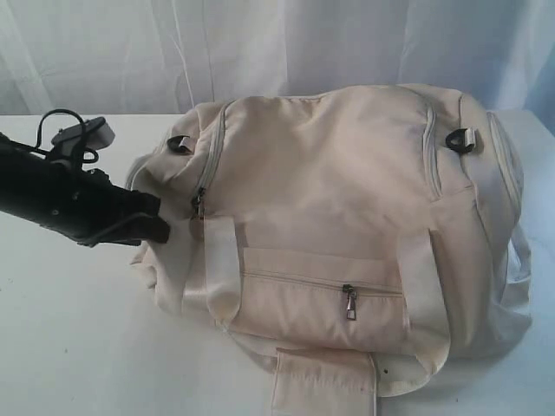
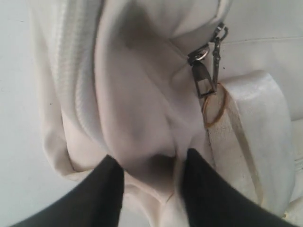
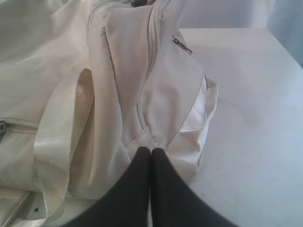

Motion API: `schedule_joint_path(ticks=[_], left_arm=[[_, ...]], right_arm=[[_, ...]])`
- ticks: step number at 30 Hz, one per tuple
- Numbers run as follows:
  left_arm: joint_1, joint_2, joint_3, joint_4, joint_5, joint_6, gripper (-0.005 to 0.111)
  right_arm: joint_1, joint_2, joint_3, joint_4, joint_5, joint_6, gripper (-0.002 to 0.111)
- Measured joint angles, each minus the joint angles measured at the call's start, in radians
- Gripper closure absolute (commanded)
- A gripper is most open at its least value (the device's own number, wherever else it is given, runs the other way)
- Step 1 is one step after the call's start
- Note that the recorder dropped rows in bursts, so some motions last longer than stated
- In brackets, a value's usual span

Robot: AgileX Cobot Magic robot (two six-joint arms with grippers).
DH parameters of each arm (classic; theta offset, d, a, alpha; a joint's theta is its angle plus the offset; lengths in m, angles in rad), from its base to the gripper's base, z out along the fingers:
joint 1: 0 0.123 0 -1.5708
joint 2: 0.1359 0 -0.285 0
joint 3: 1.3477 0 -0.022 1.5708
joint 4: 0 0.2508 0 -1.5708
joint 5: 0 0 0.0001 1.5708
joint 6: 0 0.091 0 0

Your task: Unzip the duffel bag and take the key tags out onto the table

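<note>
Currently, a large cream fabric duffel bag [image 1: 329, 191] is seen lying on its side on the broad white flat table [image 1: 69, 329], front pocket turned toward the exterior camera. A white curtain [image 1: 260, 43] is hung behind. The bag's main zips are seen closed in the exterior view. A small metal pull [image 1: 349, 302] is seen on the pocket zip line, right of the pocket's middle. Pale webbing straps [image 1: 221, 269] are laid down on either side of the pocket.

The black left gripper [image 2: 150, 161] is placed at the bag's left end, just beside the dark metal zipper pulls [image 2: 203, 80] of the end zip. Its jaws are spread. A soft fold of cream fabric is bulged up between the fingers [image 2: 111, 179], but nothing is pinched. Whether the pads touch the cloth cannot be told. The pulls hang free of the gripper, next to a strap.

The black right gripper [image 3: 150, 153] is shown only in its own wrist view. Its jaws are pressed together, with the tips in the air, clear of the seam at a lower corner of the bag's end panel. No cloth is caught between them. Bare table is seen just beside that corner.
</note>
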Motion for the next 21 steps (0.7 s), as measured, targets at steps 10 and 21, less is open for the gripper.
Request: schedule_joint_path(ticks=[10, 21], left_arm=[[-0.008, 0.022, -0.005, 0.003, 0.040, 0.020, 0.107], [-0.008, -0.055, 0.029, 0.115, 0.139, -0.035, 0.107]], right_arm=[[0.000, 0.000, 0.000, 0.000, -0.014, -0.018, 0.108], [0.000, 0.000, 0.000, 0.000, -0.033, -0.018, 0.108]])
